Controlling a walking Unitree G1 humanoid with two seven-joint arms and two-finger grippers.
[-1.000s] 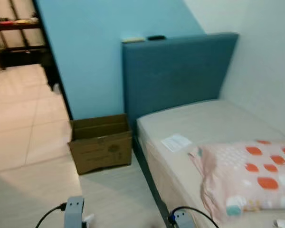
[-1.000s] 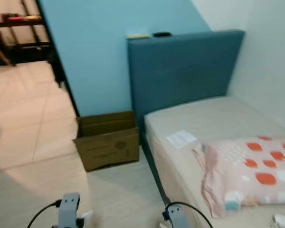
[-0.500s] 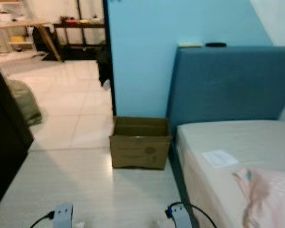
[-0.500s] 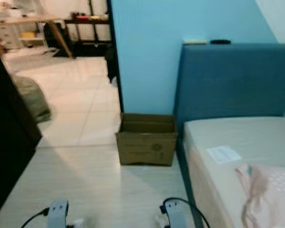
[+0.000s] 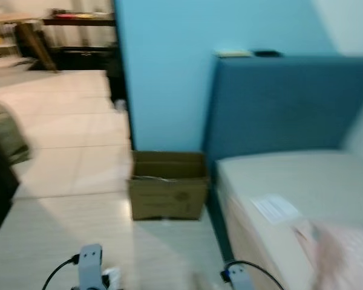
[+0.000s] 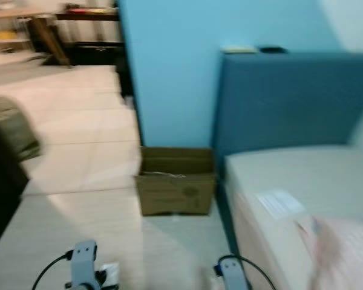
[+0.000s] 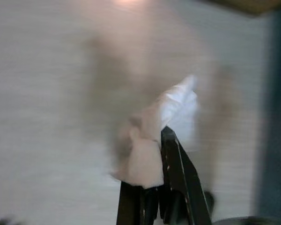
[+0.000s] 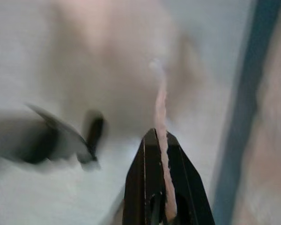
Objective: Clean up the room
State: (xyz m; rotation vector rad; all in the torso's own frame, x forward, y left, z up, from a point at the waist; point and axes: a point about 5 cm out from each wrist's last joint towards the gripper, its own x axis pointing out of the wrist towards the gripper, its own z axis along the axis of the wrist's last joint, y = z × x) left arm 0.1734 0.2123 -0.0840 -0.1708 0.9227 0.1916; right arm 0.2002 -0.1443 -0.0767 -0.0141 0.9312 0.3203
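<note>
1. Left eye view: a bedroom, blurred. One open cardboard box (image 5: pixel 168 193) stands on the pale floor (image 5: pixel 54 241) against the blue wall (image 5: pixel 163 72), just beside the bed (image 5: pixel 302 187) and its dark blue headboard (image 5: pixel 284 103). One sheet of paper (image 5: pixel 276 208) lies on the mattress, near one pink pillow (image 5: pixel 345 254) at the frame's edge. Two small objects rest on top of the headboard, too blurred to name. Both silver arms show low in the frame.

2. Right eye view: same scene. A scrap of white shows beside the left arm at the bottom edge.

3. Left wrist view: the left gripper (image 7: pixel 161 187) has its black fingers pressed together, pinching a crumpled white tissue (image 7: pixel 154 136) above the floor. I'd judge it very light, soft and easily torn; a pinch on the bunched middle, as here, should hold it better than a loose edge. One wad, as far as I can tell.

4. Right wrist view: the right gripper (image 8: pixel 161 187) is likewise closed, nipping a thin pinkish strip (image 8: pixel 161 122) that stands up edge-on between the fingers. It may be paper or a wrapper; I cannot tell which. It looks limp and weightless, so it could slip out if the hold loosens. One piece. The box seems the likely place for both.
</note>
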